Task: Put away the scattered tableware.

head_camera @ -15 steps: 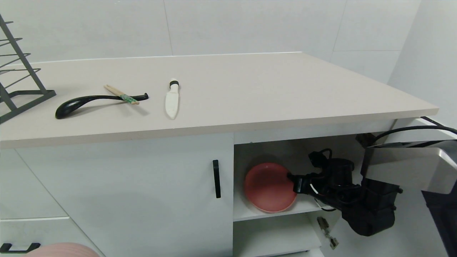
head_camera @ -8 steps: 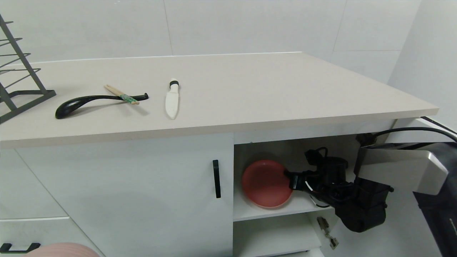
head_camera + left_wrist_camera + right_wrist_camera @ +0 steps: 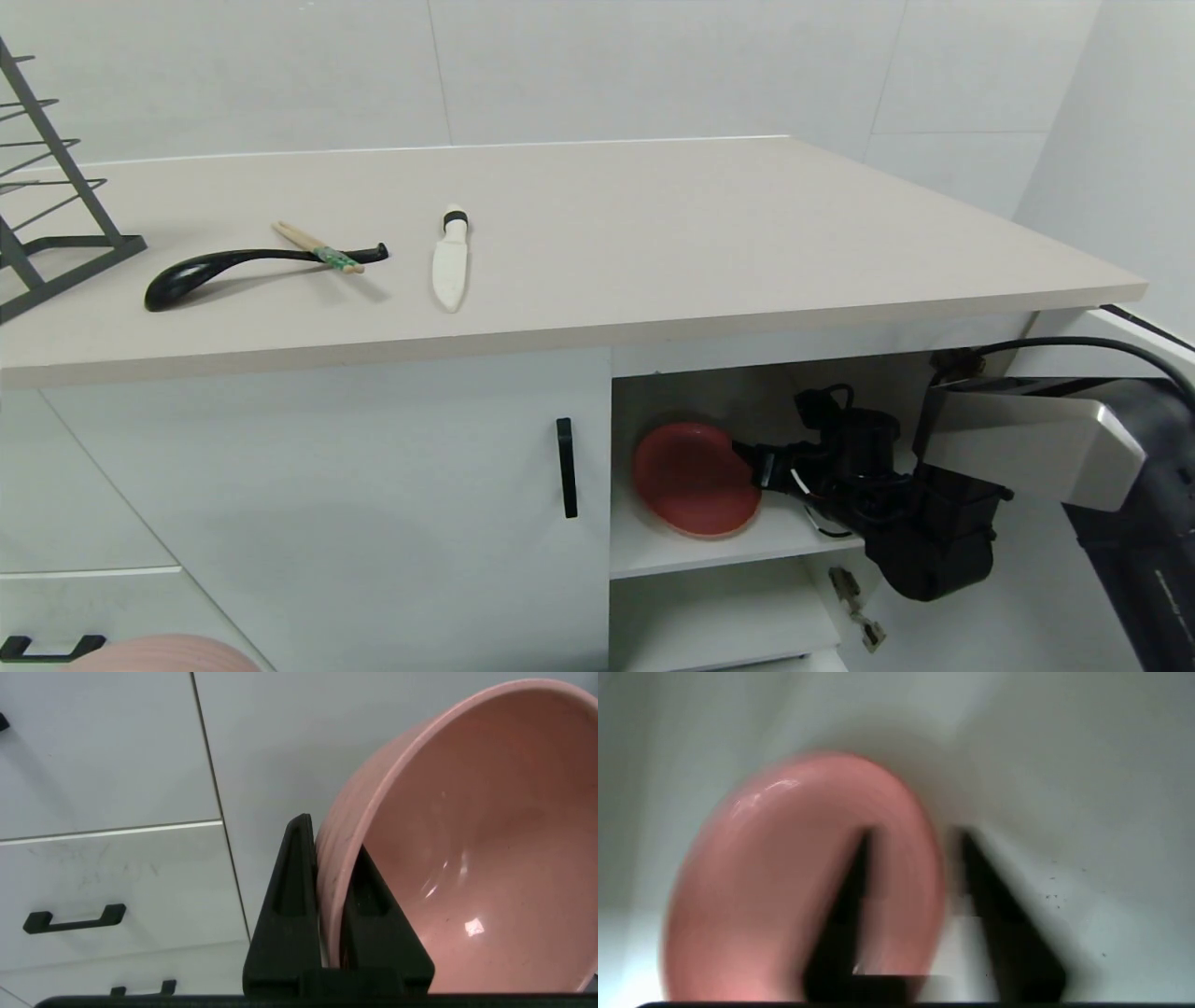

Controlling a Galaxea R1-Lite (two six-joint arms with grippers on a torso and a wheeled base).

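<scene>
Plate [image 3: 691, 478] lies left of my right gripper [image 3: 752, 465], fingers opening around its right rim over the cabinet shelf [image 3: 803, 539]; left gripper [image 3: 334, 891] clamps the pink bowl [image 3: 467, 831], farther off.

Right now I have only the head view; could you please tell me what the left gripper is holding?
Observer: A pink bowl; the left gripper is shut on its rim.
Operator: What is beyond the bowl?
Observer: A white drawer front with a black handle.
Operator: And how does the right gripper meet the red plate?
Observer: The plate's rim sits between its fingers, one inside, one outside.
</scene>
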